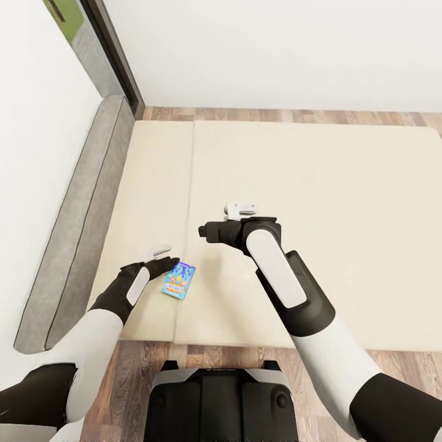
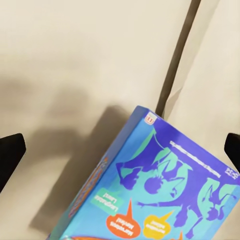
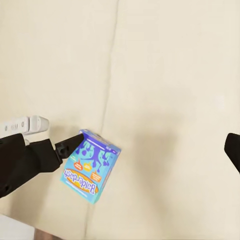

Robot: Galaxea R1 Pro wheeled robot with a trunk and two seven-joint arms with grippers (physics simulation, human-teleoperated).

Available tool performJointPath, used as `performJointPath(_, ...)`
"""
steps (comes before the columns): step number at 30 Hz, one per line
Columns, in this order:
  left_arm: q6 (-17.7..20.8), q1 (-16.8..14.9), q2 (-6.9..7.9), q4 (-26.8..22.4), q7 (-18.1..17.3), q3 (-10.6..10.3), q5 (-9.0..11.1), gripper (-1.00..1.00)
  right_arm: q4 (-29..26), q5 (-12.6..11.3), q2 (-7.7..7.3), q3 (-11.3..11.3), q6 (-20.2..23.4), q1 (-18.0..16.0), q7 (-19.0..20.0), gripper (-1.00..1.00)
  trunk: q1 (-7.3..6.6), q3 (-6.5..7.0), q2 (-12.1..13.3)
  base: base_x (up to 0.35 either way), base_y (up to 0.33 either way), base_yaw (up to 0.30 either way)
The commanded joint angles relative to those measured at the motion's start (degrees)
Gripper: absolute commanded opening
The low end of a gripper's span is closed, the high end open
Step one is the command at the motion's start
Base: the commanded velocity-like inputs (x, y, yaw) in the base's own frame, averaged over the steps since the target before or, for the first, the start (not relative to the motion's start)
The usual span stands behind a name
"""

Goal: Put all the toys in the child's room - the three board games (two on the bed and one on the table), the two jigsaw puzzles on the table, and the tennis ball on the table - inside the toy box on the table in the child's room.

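A blue board game box (image 1: 178,280) with a cartoon cover lies flat on the cream bed (image 1: 331,202), close to its near edge. My left gripper (image 1: 170,263) hovers just over the box's far-left corner, open, with nothing held. In the left wrist view the box (image 2: 160,190) lies below and between the widely spread fingertips (image 2: 10,155). My right gripper (image 1: 206,232) hangs above the bed to the right of the box, open and empty. The right wrist view looks down on the box (image 3: 90,167), with a finger of the left gripper (image 3: 67,146) at its corner.
A grey padded headboard (image 1: 80,227) runs along the bed's left side against the white wall. A seam (image 1: 187,233) splits the mattress beside the box. Wooden floor (image 1: 276,115) shows beyond the bed and at its near edge, where my base (image 1: 221,399) stands.
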Motion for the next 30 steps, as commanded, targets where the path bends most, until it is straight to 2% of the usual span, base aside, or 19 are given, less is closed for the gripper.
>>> performJointPath(1, 0.33, -0.02, -0.05, -0.10, 0.08, 0.27, 0.45, 1.00, -0.04, -0.47, 0.01, 0.02, 0.24, -0.06, -0.59, 1.00, 0.03, -0.16, -0.09, 0.000, 0.000, 0.000)
performJointPath(21, -1.09, -0.12, -0.27, -0.56, 0.08, 0.17, 0.79, 1.00, -0.04, -0.52, 0.01, 0.02, 0.24, -0.06, -0.54, 1.00, 0.03, -1.87, -0.09, 0.000, 0.000, 0.000)
performJointPath(30, -1.76, -0.19, -1.09, -0.90, 0.08, 0.17, 0.88, 1.00, -0.04, -0.52, 0.01, 0.02, 0.24, 0.01, -0.46, 1.00, 0.03, -2.63, -0.09, 0.000, 0.000, 0.000)
